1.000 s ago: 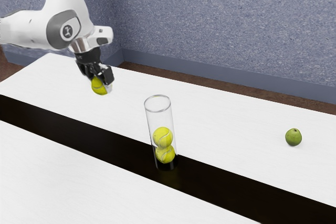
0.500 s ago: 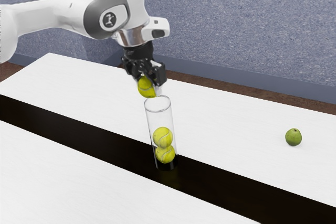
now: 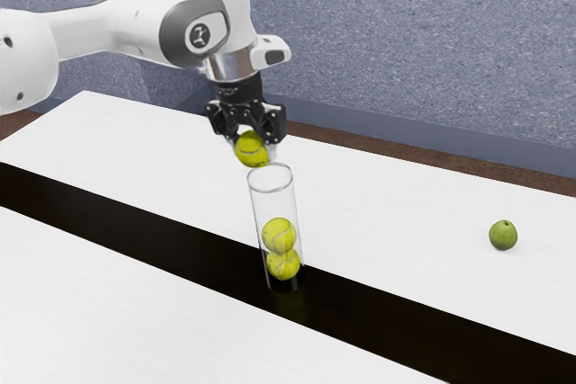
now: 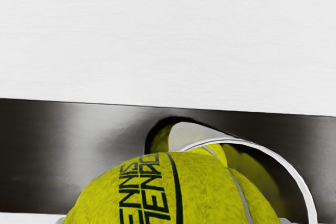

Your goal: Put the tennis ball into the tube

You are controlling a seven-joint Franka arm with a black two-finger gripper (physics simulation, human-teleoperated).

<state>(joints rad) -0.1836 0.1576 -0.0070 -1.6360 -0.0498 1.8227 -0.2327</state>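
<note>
The robot's gripper point(image 3: 253, 140) has swung over from the exterior view's left in the last 1 second, and its hand has since turned, with the ball hardly shifting. That puts the tennis ball point(image 3: 253, 149) close by the mouth of the clear tube point(image 3: 271, 179), though it looks a little off-centre to me, so I'd want a small nudge across before letting go. The 2 fingers stand a ball's width apart, gripping it from both sides. 2 other balls point(image 3: 280, 236) sit stacked inside.
</note>
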